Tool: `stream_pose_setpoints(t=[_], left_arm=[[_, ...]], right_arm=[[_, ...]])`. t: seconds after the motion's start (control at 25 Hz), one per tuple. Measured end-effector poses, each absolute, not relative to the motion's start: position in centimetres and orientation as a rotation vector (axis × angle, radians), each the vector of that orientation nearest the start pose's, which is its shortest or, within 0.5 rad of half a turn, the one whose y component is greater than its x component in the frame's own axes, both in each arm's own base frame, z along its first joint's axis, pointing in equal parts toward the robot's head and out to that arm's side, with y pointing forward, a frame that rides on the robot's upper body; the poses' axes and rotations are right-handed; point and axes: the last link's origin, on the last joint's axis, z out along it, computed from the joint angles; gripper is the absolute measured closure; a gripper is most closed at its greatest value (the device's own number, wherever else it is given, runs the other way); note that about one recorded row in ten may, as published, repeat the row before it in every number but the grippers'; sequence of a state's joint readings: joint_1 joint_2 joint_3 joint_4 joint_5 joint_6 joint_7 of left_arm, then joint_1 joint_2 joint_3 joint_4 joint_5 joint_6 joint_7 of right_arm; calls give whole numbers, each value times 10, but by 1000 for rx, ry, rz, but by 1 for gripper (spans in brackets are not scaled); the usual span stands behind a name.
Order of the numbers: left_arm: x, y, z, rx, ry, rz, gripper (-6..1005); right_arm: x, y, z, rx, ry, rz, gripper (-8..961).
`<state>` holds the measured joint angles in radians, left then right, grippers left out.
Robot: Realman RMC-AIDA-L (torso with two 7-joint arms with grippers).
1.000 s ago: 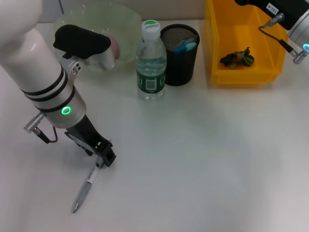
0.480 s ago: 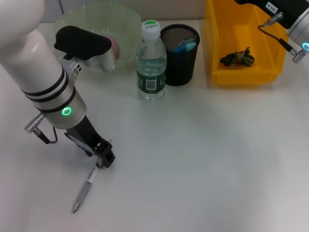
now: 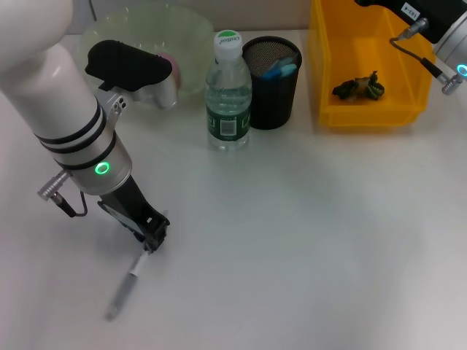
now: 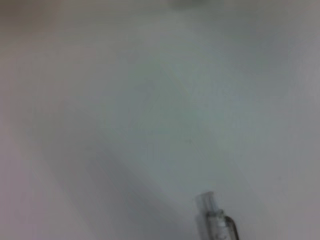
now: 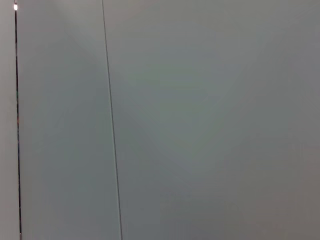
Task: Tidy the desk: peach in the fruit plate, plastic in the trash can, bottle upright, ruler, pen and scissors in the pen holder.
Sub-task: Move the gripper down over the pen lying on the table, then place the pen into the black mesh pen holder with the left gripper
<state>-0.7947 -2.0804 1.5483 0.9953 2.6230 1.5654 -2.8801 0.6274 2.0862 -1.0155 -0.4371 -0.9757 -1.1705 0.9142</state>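
The pen lies slanted on the desk near the front left. My left gripper is down at the pen's upper end, whose clear tip shows in the left wrist view. The peach sits in the fruit plate, mostly hidden by my left arm. The bottle stands upright beside the pen holder, which holds the blue scissors. The plastic lies in the trash can. The ruler is hidden. My right arm is parked at the back right.
The plate, bottle, pen holder and trash can stand in a row along the back edge. Bare white tabletop stretches across the middle and the front right. The right wrist view shows only a plain pale surface with a thin dark line.
My left gripper has stayed over the pen's upper end. The pen now looks smeared, as if shifting. The right arm has not moved.
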Motion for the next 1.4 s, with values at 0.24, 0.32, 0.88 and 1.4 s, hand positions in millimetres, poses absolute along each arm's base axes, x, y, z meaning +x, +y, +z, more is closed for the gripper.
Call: stream_pose_setpoints(t=[0.24,0.32,0.88,1.4], left_arm=[[-189,349,-52,-2450,-1274,848,781],[-189,349,-52,-2450,-1274,849,809],[-187,350,-52,-2453,-1254,844,860],[-168,363,-36,-2443,-1171,729,861]], right_arm=[[204,409,12,-2057,400,1116,460],[204,409,12,-2057,400,1116,460],[204,410,12,-2057,401,1114,459],[208,411,18,-2008,421,1127,459]])
